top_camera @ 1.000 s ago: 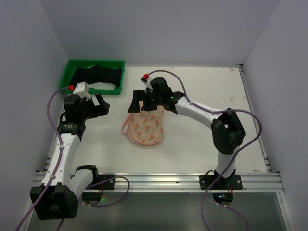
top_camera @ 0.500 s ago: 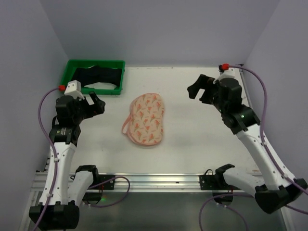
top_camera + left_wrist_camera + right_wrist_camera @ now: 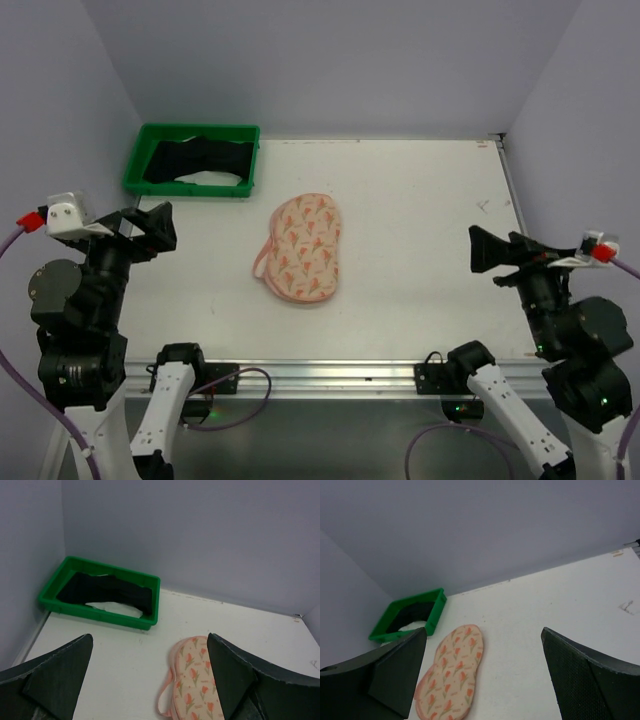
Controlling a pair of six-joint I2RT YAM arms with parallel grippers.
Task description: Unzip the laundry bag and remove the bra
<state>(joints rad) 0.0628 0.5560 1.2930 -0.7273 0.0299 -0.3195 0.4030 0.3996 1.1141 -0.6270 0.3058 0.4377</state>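
Observation:
The laundry bag (image 3: pixel 300 248) lies flat on the white table, printed side up, with nothing holding it. It also shows in the left wrist view (image 3: pixel 192 680) and the right wrist view (image 3: pixel 452 675). The black bra (image 3: pixel 198 157) lies in the green tray (image 3: pixel 190 187) at the far left, also seen from the left wrist (image 3: pixel 107 587). My left gripper (image 3: pixel 150 228) is open and empty, pulled back at the left. My right gripper (image 3: pixel 492 250) is open and empty, pulled back at the right. Both are well clear of the bag.
The green tray's rim (image 3: pixel 100 617) stands against the left wall near the back; it also shows in the right wrist view (image 3: pixel 436 611). Grey walls close in the table on the left, back and right. A metal rail (image 3: pixel 330 375) runs along the near edge.
The right gripper moved away from the bag, which stayed flat on the table. Both arms moved outward to the sides and rose.

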